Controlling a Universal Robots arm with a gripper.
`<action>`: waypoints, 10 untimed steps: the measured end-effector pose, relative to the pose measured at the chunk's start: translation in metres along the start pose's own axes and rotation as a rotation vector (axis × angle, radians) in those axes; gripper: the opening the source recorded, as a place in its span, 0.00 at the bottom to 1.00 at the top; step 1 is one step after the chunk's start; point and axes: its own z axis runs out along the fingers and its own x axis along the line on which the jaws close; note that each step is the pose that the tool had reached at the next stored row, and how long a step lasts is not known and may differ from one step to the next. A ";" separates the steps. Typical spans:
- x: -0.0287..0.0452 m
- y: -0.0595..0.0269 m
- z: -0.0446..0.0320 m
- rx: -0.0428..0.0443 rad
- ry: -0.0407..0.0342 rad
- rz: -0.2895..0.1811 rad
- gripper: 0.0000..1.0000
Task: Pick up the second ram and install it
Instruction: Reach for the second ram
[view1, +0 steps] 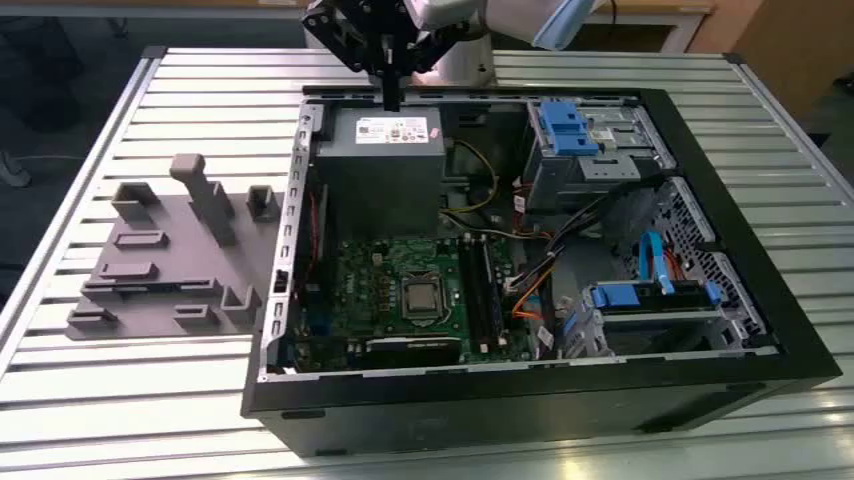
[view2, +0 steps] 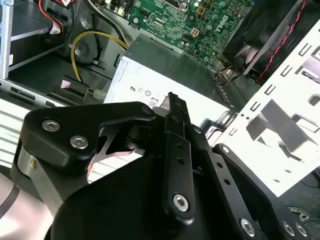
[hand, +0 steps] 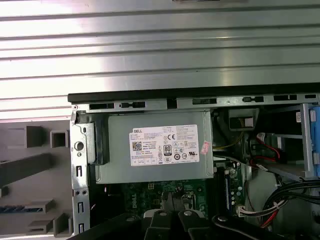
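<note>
In the exterior view the black tool (view1: 391, 97) hangs at about twelve o'clock, its fingers pointing straight down and pressed together with nothing between them. The pale arm (view1: 514, 15), with a blue joint cap (view1: 561, 25), runs off toward one o'clock. In the second wrist view the tool's bolted linkage bars (view2: 178, 165) fold inward.

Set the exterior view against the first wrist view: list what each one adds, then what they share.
The exterior view adds the square silver processor socket, the long black memory slots and the blue drive caddy at the case's near corner. The first wrist view adds a thin blue strip, perhaps the second ram, lying in a fixture slot. Shared: the black gripper, the grey metal power supply box with its white label, the green motherboard and the grey plastic fixture plate.
</note>
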 end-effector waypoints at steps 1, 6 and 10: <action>0.0000 0.0000 0.0000 0.0000 0.0000 0.000 0.11; 0.0000 0.0000 0.0000 0.0000 0.0000 0.000 0.11; 0.0000 0.0000 0.0000 0.0000 0.0000 0.000 0.11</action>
